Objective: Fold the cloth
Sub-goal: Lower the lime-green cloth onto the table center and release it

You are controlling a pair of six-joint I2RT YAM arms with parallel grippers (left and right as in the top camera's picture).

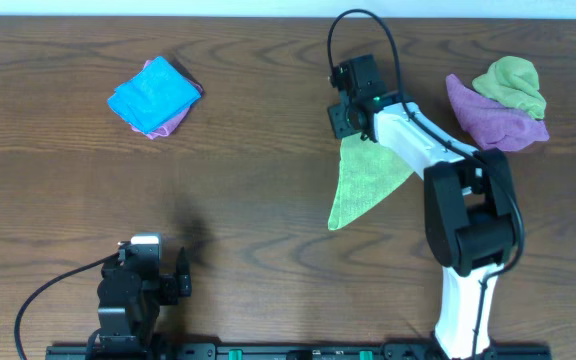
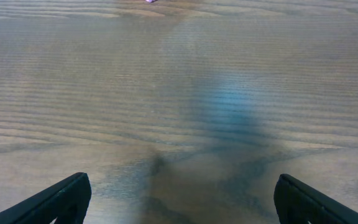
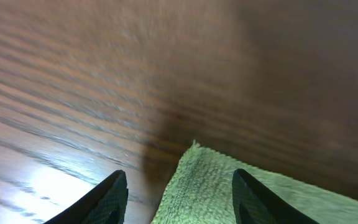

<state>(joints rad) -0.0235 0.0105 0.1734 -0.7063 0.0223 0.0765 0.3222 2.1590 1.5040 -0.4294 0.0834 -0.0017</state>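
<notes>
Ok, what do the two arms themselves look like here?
The right arm has white links, black joints, a looping black cable and a green light near the wrist. The left arm is black with a silvery cap. Fingers are dark, tapered.
</notes>
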